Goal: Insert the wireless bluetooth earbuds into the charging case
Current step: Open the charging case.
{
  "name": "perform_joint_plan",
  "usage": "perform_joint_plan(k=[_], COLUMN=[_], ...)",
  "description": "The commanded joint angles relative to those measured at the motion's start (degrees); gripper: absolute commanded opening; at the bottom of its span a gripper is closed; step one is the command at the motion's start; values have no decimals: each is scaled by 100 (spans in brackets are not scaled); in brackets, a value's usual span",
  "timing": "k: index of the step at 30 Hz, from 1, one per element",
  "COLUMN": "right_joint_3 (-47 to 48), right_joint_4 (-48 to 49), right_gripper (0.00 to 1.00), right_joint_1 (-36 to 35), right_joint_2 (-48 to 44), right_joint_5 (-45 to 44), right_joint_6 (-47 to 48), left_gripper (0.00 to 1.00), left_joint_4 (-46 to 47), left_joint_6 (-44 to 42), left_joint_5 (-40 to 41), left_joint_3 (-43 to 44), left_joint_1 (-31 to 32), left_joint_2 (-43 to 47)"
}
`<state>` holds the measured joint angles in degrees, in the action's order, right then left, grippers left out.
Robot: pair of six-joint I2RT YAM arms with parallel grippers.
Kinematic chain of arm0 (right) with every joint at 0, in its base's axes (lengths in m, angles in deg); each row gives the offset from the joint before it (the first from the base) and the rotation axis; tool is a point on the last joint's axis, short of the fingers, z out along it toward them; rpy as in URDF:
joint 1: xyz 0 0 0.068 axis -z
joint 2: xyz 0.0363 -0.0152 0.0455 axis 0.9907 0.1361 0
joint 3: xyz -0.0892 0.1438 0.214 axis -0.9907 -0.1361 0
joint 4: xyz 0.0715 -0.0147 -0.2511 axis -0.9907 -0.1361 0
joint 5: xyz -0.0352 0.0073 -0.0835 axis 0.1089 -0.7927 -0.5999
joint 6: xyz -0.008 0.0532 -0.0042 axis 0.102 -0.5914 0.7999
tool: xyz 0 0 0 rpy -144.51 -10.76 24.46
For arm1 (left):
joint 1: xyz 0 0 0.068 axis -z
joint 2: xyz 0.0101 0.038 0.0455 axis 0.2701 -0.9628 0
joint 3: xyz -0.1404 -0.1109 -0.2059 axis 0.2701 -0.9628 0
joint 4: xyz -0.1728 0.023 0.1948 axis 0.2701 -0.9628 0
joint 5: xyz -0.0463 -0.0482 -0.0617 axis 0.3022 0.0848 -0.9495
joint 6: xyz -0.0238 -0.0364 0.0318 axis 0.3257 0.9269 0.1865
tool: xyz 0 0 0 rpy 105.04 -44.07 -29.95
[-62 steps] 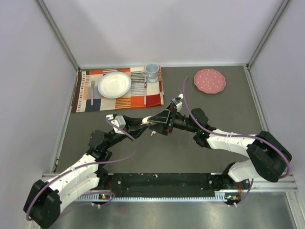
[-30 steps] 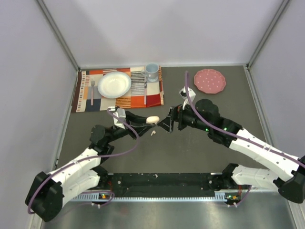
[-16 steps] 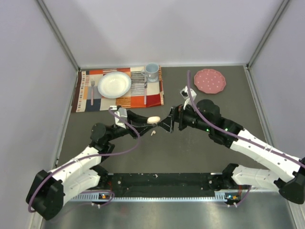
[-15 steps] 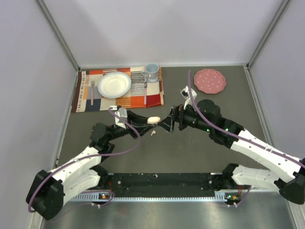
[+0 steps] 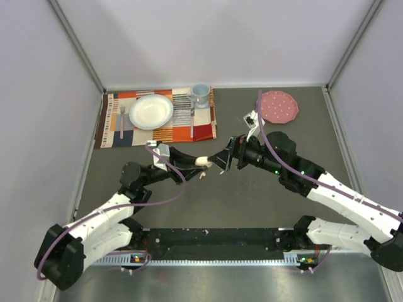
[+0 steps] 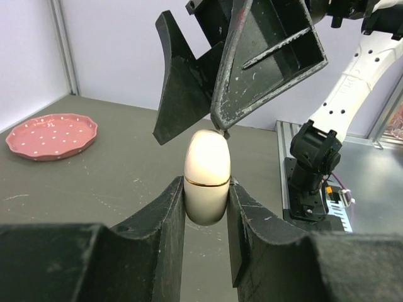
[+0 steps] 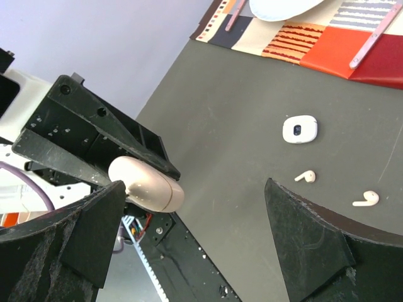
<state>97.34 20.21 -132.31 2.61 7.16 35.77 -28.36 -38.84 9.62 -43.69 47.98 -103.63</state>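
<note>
Left wrist view, entry one: what sits in the grip? (Clerk)

One charging case [image 6: 206, 165]. It is egg-shaped, in smooth, glossy cream plastic, with a thin gold seam round its middle and the lid down. The left jaws pinch its lower half, a black pad [image 6: 171, 220] on each flank. The case stands upright between them. (Checker)

And over it? (Clerk)

The right jaws, spread wide. They are two black wedge-shaped plastic fingers [image 6: 186, 94], scuffed, one ribbed on its inner face. The tip of one seems to touch the crown of the case. (Checker)

Right wrist view, entry two: the earbuds? (Clerk)

Wireless bluetooth earbuds [image 7: 305, 177], tiny, in hard white plastic, with rounded heads and short stems. The second earbud [image 7: 366, 199] lies apart from the first. Both are on the bench [image 7: 252, 94], outside the case. Near them is one small white rounded-square piece [image 7: 300, 130] with a dark centre. I cannot tell what it is. (Checker)

Top external view, the remainder? (Clerk)

The bench is matte dark grey, and the case is held above its middle, between the two arms. At far left is one rectangular striped placemat [image 5: 157, 132] in orange, red, white and navy. It carries a round white plate [image 5: 151, 111], a pale blue mug [image 5: 200, 94] and slim utensils [image 5: 192, 119]. At far right, on bare bench, is one round pink plate [image 5: 277, 106], white-dotted with a scalloped rim. (Checker)
</note>
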Motion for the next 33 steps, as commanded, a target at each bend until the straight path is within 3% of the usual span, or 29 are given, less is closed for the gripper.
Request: perform_joint_plan(k=[1, 6, 14, 33], right_joint_3=[-69, -166, -131, 27], right_joint_4=[577, 728, 447, 579], right_gripper=[91, 91, 91, 91], right_joint_1=[-23, -23, -23, -32], right_joint_2=[-155, -235, -59, 310], right_joint_5=[254, 676, 527, 211], right_joint_6=[94, 288, 288, 148], left_gripper=[0, 0, 0, 0], left_joint_4=[50, 23, 23, 67], left_joint_6=[-87, -95, -104, -174], left_joint_5=[130, 360, 448, -290], left_joint_3=[170, 161, 153, 223], left_joint_1=[29, 29, 29, 29], left_joint_2=[112, 94, 182, 270])
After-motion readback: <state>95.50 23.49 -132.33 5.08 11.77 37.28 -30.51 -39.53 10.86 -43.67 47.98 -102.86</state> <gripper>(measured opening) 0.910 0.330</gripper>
